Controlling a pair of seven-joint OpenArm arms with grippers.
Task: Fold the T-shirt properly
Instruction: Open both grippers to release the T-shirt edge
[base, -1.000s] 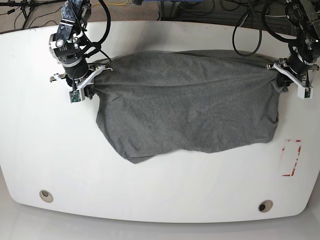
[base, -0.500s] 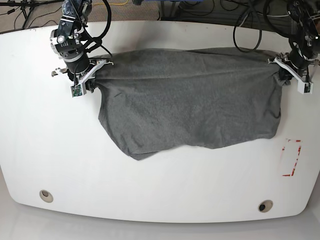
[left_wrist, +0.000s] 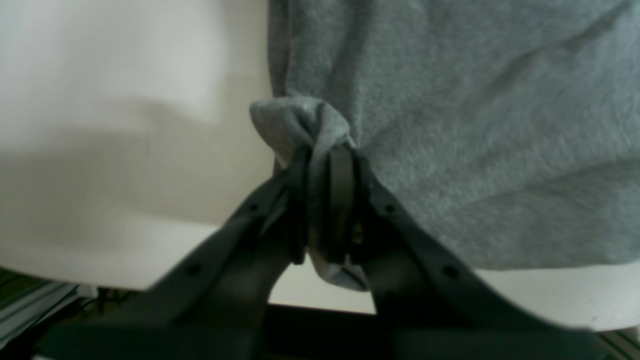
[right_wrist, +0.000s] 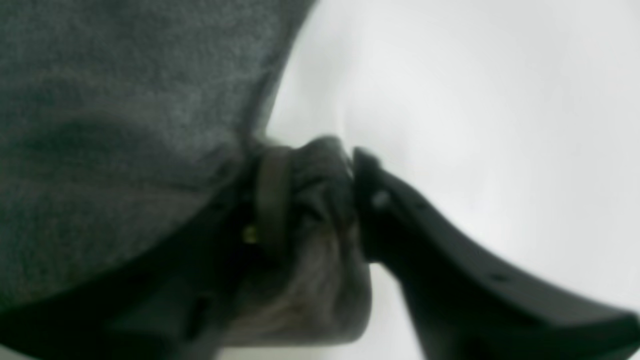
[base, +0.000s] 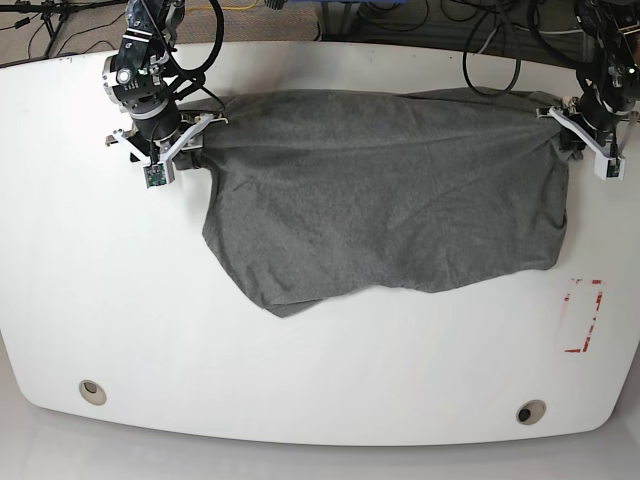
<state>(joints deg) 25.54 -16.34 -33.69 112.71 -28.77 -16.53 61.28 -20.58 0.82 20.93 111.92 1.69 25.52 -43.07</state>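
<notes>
I am laying the shirt (base: 385, 190) flat on the table (base: 100, 300), stretched between my claws at the far edge. My left claw (left_wrist: 320, 200) is pinching a bunched corner tight. My right claw (right_wrist: 312, 195) is standing parted around a loose wad of cloth. Next, I judge, the left should let go.

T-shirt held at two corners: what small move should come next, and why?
Probably open the left gripper too. The right fingers already stand apart around their bunch, the left ones are pinched shut, and the T-shirt lies spread on the table.
</notes>
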